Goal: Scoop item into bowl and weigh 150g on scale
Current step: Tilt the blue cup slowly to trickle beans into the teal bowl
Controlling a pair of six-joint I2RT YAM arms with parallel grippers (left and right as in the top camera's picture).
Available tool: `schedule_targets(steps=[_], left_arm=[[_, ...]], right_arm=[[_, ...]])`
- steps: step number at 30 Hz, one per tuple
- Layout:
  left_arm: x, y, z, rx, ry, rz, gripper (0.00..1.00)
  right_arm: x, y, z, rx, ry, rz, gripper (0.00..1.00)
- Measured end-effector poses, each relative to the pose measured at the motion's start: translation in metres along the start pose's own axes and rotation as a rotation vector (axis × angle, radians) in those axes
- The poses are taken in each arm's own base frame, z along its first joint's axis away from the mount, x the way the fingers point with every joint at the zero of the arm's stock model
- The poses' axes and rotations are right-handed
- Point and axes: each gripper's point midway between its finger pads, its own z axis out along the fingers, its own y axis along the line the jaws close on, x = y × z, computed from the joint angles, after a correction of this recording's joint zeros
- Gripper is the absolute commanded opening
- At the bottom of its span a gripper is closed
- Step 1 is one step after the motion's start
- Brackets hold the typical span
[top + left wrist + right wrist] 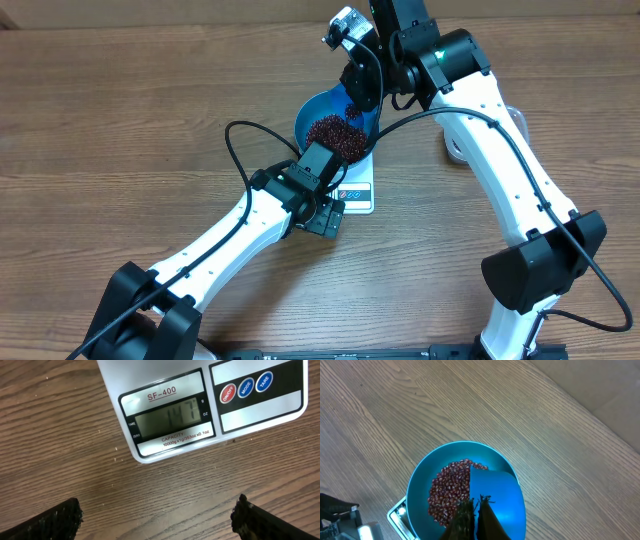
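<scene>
**A:** Where is the item?

**B:** The small dark red-brown beans [449,491] lie in a loose heap inside the round, deep, bright blue bowl [416,491]. In the right wrist view they are banked to the left. On the right, the small blue plastic scoop [495,492] is held above the rim.

**A:** And the bowl?

**B:** It stands on the flat white square scale [165,380]. From overhead its rim overhangs the platform, and only the front strip shows past it. That strip has the grey display [167,417], whose faint digits look like 147, and a red and two blue buttons.

**A:** The right gripper?

**B:** The right gripper [477,506] hangs over the bowl with its fingers pressed together, pinching the scoop at its near end.

**A:** The left one?

**B:** The left gripper [160,521] is spread wide and holds nothing. Its black fingertips [52,520] hover over wood just off the scale's rounded front corner, apart from it.

**A:** Room to move?

**B:** The wooden table [120,110] lies open to the left of the bowl and along the far edge. The right arm arches over the right side. The left arm runs diagonally from the near left corner up to the scale's front. A black cable [232,150] loops beside the bowl's left.
</scene>
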Motion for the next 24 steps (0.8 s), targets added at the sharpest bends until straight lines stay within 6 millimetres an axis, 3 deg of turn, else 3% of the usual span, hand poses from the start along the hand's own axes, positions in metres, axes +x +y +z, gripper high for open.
schedule_targets(steps=[24], left_arm=[[0.0, 0.0001, 0.0, 0.0, 0.0, 0.0, 0.99]], right_arm=[[0.0057, 0.0013, 0.0003, -0.001, 0.025, -0.059, 0.04]])
